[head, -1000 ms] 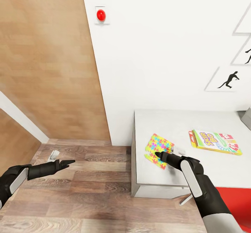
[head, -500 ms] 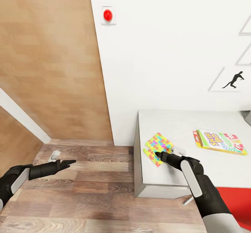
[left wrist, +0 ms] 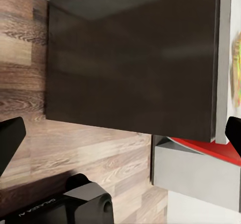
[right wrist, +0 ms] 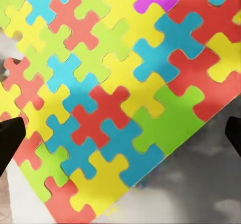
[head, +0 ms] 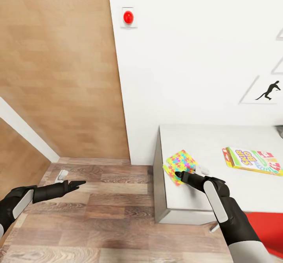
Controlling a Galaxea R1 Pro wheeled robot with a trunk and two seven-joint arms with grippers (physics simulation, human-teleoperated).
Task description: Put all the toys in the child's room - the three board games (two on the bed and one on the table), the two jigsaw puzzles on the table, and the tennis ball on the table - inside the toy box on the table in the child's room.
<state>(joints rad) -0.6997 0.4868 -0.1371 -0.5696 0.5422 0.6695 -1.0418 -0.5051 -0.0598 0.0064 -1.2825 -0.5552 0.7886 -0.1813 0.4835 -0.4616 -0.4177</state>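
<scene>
A jigsaw puzzle (head: 181, 163) (right wrist: 125, 58) with a multicolour interlocking pattern is at the left end of the white table (head: 204, 141), close to its edge. My right gripper (head: 179, 174) (right wrist: 120, 136) is at the puzzle, one fingertip (right wrist: 10, 138) at each side of it. I cannot tell whether it touches the puzzle. A green-edged board game (head: 253, 160) lies farther right on the table. My left gripper (head: 76, 184) (left wrist: 120, 133) is open and empty above the wood floor, left of the table.
The table's dark-grey side (left wrist: 135, 58) faces my left gripper. A white wall with a red button (head: 128, 17) and a black silhouette picture (head: 269, 91) rises behind the table. A wood-panel wall (head: 59, 70) stands at the left. Something red (head: 263, 227) shows below the table's front.
The whole picture has shifted to the right, so the camera has moved. The puzzle has stayed at my right gripper and is now nearer the table's left edge.
</scene>
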